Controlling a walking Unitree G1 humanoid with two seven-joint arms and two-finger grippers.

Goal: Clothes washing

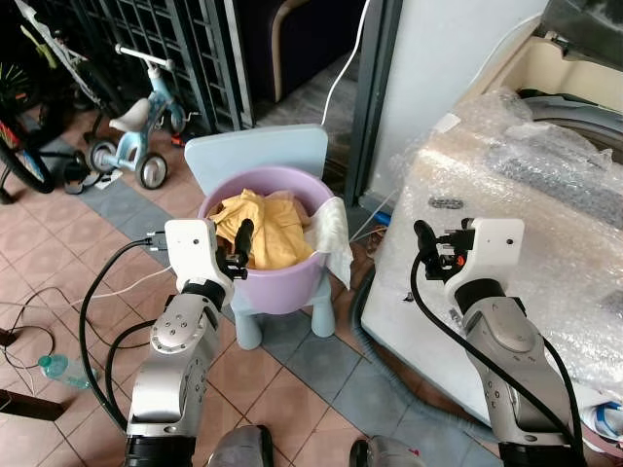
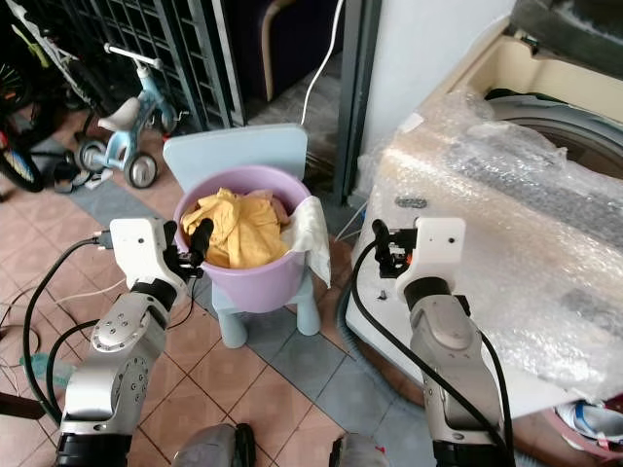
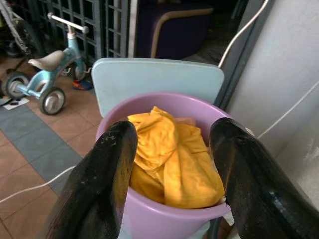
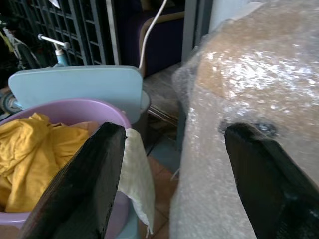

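A purple tub point(image 1: 277, 272) stands on a small pale blue chair point(image 1: 255, 156) on the tiled floor point(image 1: 321, 375), just ahead of the robot at about 12 o'clock. Inside the tub lies a crumpled yellow garment point(image 1: 261, 229), and a white cloth point(image 1: 334, 238) hangs over the rim on the 3 o'clock side.

The left gripper point(image 1: 240, 243) is raised at the tub's 9 o'clock edge, its black fingers point(image 3: 107, 174) spread apart and holding nothing; in the left wrist view they frame the yellow garment without touching it. The right gripper point(image 1: 424, 238) is held up at 3 o'clock of the tub, close to the front corner of the washing machine point(image 1: 506, 185), which is covered in bubble wrap. Its fingers point(image 4: 84, 184) are also parted and empty, one lying toward the tub and white cloth, the other in front of the wrapped machine.

The washing machine fills the area from 1 to 4 o'clock, with its open top showing at 2 o'clock. A white cable point(image 1: 343, 68) runs down beside the dark door frame at 12 o'clock. At 10 o'clock, well apart from the tub, a light blue child's tricycle point(image 1: 131, 136) stands before a black metal grille point(image 1: 165, 49). A plastic bottle point(image 1: 60, 368) lies on the floor at 8 o'clock.
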